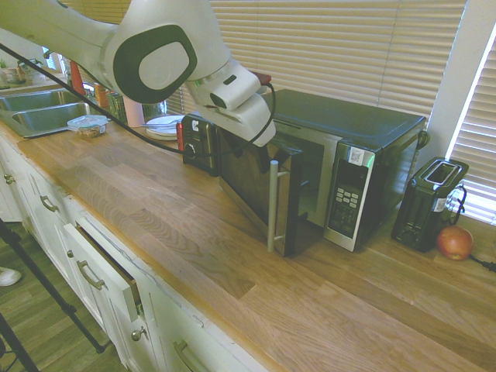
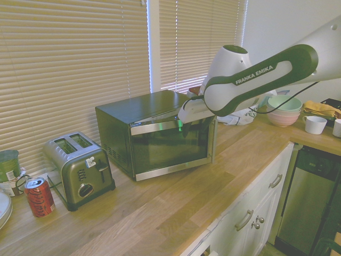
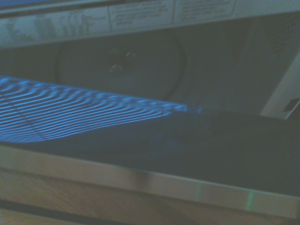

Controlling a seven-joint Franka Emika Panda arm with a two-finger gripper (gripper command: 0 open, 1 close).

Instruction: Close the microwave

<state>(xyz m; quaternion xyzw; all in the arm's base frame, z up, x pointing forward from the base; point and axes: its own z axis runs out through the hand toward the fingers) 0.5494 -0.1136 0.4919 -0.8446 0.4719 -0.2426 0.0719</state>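
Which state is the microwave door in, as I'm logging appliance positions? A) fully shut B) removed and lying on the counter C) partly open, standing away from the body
C: the door stands out at an angle from the microwave, showing its interior behind the door.

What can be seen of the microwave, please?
The large black microwave stands on the wooden counter, its steel-framed dark glass door partly open. The door carries a vertical silver bar handle; beside the opening is a silver-edged button panel. Inside, the wrist view shows a round plate. The claw is at the door's top edge; contact is unclear.
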